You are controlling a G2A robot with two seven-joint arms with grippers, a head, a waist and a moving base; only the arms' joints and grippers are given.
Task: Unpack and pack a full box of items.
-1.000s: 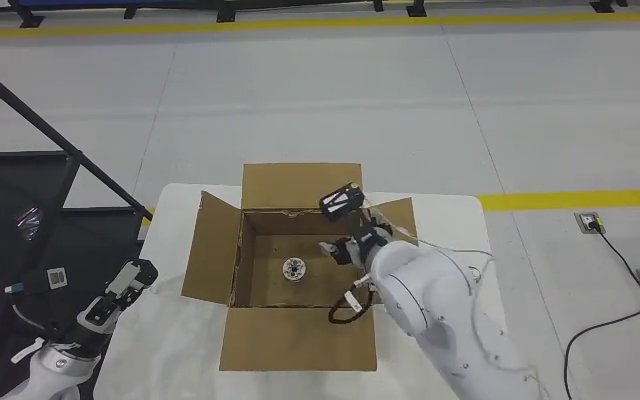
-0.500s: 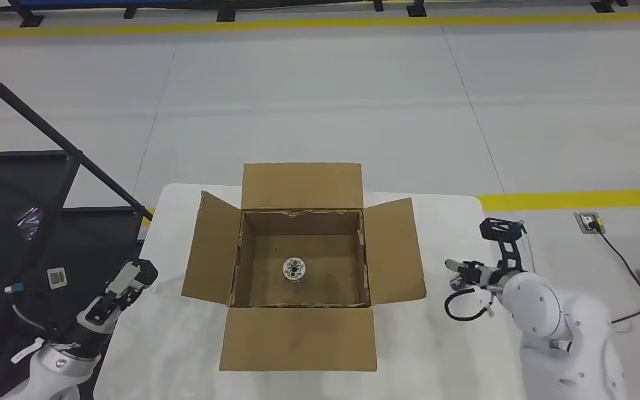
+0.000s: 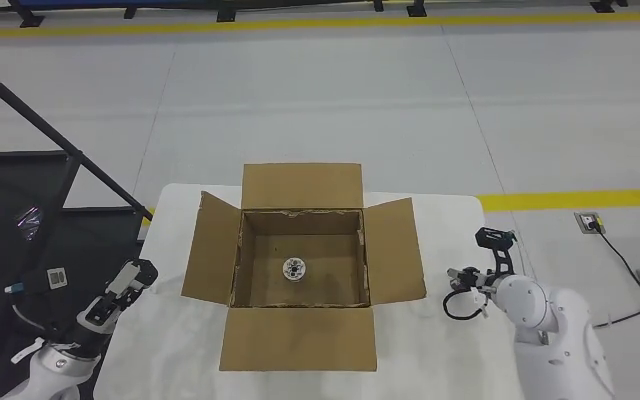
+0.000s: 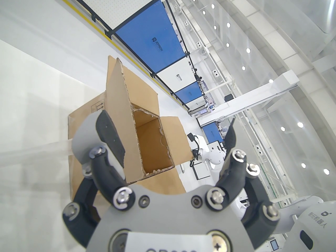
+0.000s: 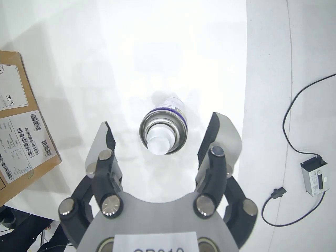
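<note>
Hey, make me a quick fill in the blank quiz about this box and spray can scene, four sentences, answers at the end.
1. The open cardboard box sits on a ___ table.
2. Inside the box lies ___ small round item.
3. The spray can stands ___ on the table, outside the box.
4. The right gripper, above the can, has its fingers ___.
Answers: white; one; upright; open.

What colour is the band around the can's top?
Purple, on the can, best seen in the right wrist view.
</note>
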